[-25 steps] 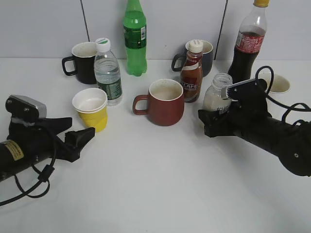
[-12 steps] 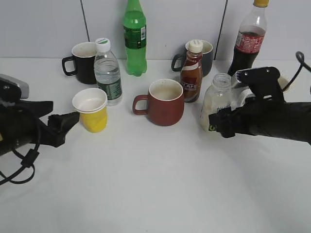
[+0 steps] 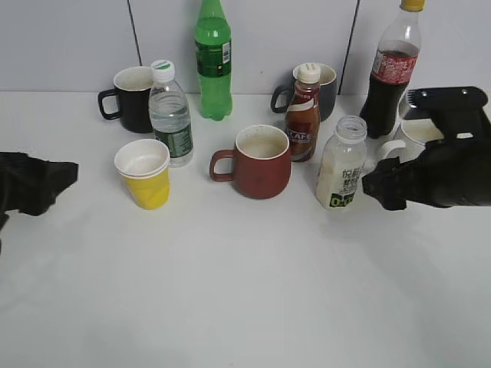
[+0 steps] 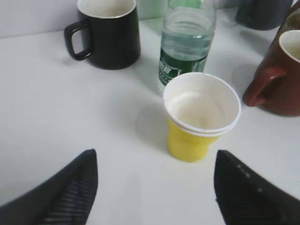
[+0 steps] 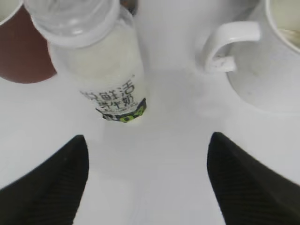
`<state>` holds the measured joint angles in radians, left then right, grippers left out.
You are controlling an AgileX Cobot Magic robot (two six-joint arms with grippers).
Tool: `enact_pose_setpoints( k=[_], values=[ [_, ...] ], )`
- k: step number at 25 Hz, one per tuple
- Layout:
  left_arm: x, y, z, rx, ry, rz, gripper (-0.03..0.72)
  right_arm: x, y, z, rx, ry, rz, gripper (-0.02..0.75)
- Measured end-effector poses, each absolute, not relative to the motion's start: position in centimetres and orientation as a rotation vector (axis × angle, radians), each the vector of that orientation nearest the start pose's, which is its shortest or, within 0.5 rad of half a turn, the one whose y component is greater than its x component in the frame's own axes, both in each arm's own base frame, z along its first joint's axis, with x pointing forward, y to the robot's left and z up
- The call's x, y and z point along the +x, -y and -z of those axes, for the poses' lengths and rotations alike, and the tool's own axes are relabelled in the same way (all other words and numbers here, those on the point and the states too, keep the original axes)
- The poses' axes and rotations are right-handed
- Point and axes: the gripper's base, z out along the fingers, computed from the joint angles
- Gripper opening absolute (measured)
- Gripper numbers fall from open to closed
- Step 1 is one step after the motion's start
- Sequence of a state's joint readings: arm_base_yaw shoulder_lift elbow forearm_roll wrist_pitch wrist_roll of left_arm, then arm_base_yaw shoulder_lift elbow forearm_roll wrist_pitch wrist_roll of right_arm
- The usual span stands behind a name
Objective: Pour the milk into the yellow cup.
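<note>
Exterior: milk (image 3: 341, 165) upright, uncapped, right of the red-brown mug (image 3: 259, 161); yellow cup (image 3: 143, 172) at left. Five bottles, four mugs, one paper cup. Neither arm holds anything — pour apparently finished. Left wrist: left gripper (image 4: 152, 187) spread wide, empty, cup just ahead. Right wrist: right gripper (image 5: 145, 178) spread, empty — next it draws back from the milk.

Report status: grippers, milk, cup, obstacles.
Both grippers open, empty. Milk upright on table, uncapped, right gripper beside it. Yellow cup upright, left gripper before it. Red-brown mug stands between them.
</note>
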<state>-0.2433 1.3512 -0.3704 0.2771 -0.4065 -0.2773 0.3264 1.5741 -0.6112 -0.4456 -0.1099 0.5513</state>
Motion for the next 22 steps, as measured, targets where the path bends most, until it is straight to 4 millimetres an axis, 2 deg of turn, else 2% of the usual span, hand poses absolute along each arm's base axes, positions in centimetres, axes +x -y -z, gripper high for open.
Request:
enact_pose_setpoints(
  k=[4, 6, 8, 11, 13, 14, 15, 19, 22],
  values=[
    [21.2, 5.5, -21.2, 0.152, -2.217, 0.207, 0.574, 25.5, -8.9, -18.4, -0.276, -2.357, -0.199, 0.586],
    [20.8, 5.4, -22.5, 0.110, -2.295, 0.191, 0.564, 24.6, -9.0, -19.7, -0.331, -2.366, -0.142, 0.573],
    [20.3, 5.2, -24.7, 0.085, -2.356, 0.171, 0.554, 23.5, -9.4, -20.9, -0.410, -2.391, -0.085, 0.548],
    [18.9, 4.6, -27.7, 0.055, -2.453, 0.132, 0.537, 21.3, -10.0, -22.6, -0.491, -2.434, -0.098, 0.522],
    [17.8, 4.3, -29.3, 0.041, -2.483, 0.124, 0.530, 19.7, -10.0, -23.6, -0.492, -2.478, -0.168, 0.512],
    [16.4, 3.9, -30.3, 0.043, -2.525, 0.118, 0.528, 18.9, -9.9, -24.1, -0.501, -2.499, -0.195, 0.511],
    [16.2, 3.9, -30.5, 0.044, -2.520, 0.120, 0.527, 18.1, -9.7, -24.5, -0.495, -2.527, -0.229, 0.511],
    [10.7, 2.8, -32.0, 0.150, -2.596, 0.132, 0.526, 14.3, -8.2, -26.9, -0.520, -2.556, -0.277, 0.511],
    [7.8, 2.2, -32.8, 0.197, -2.519, 0.160, 0.519, 10.9, -6.6, -28.9, -0.614, -2.473, -0.292, 0.511]
  ],
)
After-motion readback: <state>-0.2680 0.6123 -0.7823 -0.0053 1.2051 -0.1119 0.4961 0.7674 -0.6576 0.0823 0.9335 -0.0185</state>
